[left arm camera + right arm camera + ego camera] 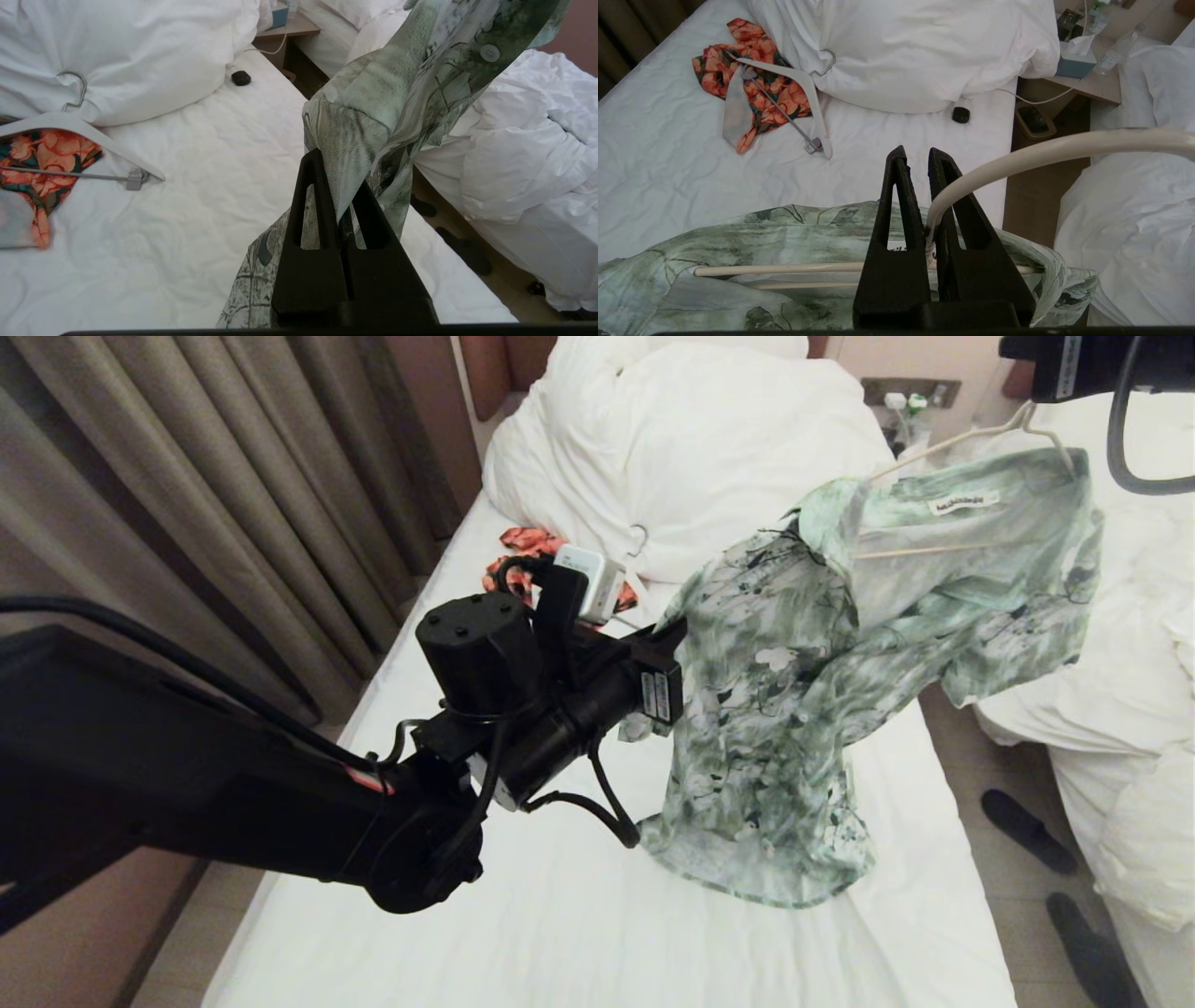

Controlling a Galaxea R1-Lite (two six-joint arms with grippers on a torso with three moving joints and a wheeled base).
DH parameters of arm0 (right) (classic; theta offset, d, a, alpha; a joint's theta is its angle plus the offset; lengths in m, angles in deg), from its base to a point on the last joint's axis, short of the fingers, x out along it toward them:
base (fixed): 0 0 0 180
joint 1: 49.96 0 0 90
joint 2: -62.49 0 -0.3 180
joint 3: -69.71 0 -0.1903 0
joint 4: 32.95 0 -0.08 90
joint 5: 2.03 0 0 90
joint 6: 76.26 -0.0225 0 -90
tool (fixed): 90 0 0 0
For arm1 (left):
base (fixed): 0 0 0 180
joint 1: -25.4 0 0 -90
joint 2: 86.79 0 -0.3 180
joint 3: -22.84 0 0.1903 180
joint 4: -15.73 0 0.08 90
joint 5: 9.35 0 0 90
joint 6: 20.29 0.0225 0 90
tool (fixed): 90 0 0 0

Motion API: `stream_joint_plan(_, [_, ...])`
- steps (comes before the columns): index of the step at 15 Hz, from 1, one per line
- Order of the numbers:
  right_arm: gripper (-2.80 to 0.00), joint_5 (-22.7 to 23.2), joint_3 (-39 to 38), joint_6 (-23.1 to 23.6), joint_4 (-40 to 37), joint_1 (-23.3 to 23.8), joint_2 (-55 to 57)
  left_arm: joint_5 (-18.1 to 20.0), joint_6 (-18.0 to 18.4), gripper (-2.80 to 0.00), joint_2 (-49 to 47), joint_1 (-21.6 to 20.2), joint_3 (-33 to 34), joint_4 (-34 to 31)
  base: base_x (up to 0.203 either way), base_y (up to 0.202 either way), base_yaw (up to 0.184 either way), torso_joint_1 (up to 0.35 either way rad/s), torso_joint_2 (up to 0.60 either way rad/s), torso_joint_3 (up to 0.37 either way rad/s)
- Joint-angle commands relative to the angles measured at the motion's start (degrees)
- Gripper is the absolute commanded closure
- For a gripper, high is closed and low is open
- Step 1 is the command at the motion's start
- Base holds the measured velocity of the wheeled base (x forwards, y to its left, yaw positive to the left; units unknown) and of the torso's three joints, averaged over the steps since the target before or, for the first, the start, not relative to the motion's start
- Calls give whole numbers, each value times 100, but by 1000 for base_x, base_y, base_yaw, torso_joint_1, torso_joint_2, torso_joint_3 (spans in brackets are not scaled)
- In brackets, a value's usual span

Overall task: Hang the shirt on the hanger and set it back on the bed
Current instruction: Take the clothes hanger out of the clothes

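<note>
The green and white flowered shirt [794, 691] hangs over the bed [560, 915] on the cream wire hanger [943, 443], with its collar label facing me and its hem resting on the sheet. The hanger tilts, its right end higher. My right gripper [916, 158] is shut on the hanger [1041, 154] at its twisted neck, above the shirt's [738, 233] shoulders. At the shirt's left side, my left gripper [674, 633] is shut on a bunched fold of the sleeve. In the left wrist view that fold of the shirt [420, 70] runs up from between the gripper [338, 182] fingers.
An orange floral garment [523, 546] on a thick white hanger [784, 74] lies by the big white pillows [700, 439]. A small black object [960, 114] sits near the bed's edge. The other bed [1139, 663] stands to the right, with dark slippers [1027, 826] on the floor between. Curtains [187, 476] hang at left.
</note>
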Motion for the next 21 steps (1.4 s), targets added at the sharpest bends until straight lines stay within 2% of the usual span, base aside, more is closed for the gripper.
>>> stream_joint_plan(1, [0,-3,1,11,-19,9,0,-69,3,0,125,32,-46,-131,0,0,0,0,0,0])
stream_joint_plan(3, [0,-3,1,11,-10,9,0,-294,6,0,196,106,-98,-314,0,0,0,0,0,0])
stream_joint_plan(6, [0,-3,-8,11,-19,9,-8,-296,6,0,205,106,-89,-305,0,0,0,0,0,0])
stream_joint_plan(7, [0,-3,-8,11,-19,9,-8,-296,6,-280,226,106,-89,-305,0,0,0,0,0,0])
stream_joint_plan(10, [0,-3,-8,11,-19,18,0,-249,6,-280,359,106,-14,-314,0,0,0,0,0,0])
stream_joint_plan(12, [0,-12,-8,11,-10,27,0,-70,13,-280,491,49,96,-307,0,0,0,0,0,0])
stream_joint_plan(14, [0,-12,27,16,4,122,19,254,30,-280,723,-299,188,-305,0,0,0,0,0,0])
stream_joint_plan(16, [0,-20,125,11,33,192,88,628,29,-280,863,-876,205,-304,0,0,0,0,0,0])
stream_joint_plan(17, [0,-21,144,11,41,229,134,756,28,0,887,-1156,182,-301,0,0,0,0,0,0])
stream_joint_plan(21, [0,-29,212,20,51,229,213,1266,31,0,848,-2324,-66,-316,0,0,0,0,0,0])
